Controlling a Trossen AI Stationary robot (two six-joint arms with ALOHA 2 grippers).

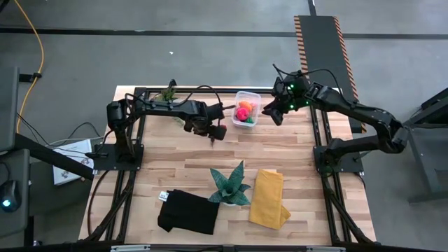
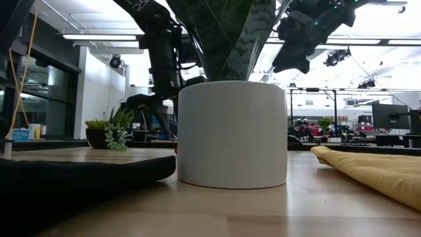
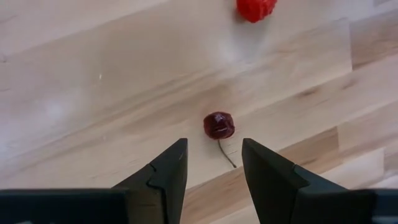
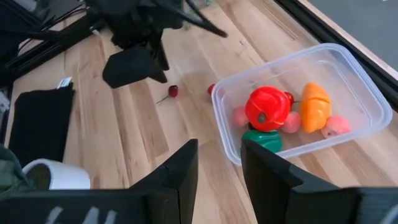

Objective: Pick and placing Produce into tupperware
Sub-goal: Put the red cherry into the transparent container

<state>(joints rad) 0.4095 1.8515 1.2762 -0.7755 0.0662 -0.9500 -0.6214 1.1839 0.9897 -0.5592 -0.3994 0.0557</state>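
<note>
My left gripper (image 3: 214, 165) hovers partly open above a small dark-red stemmed toy cherry (image 3: 219, 125) on the wooden table (image 1: 294, 150); my right gripper (image 4: 219, 163), fingers parted, hangs beside the clear plastic tub (image 4: 348, 81) of toy produce (image 4: 267, 109).

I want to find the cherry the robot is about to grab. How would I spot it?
Find the clear tupperware holding colourful toy food. On the bare wood beside it, under the left gripper, lies the cherry. It is dark red with a thin stem, unlike the brighter red piece nearby.
</note>
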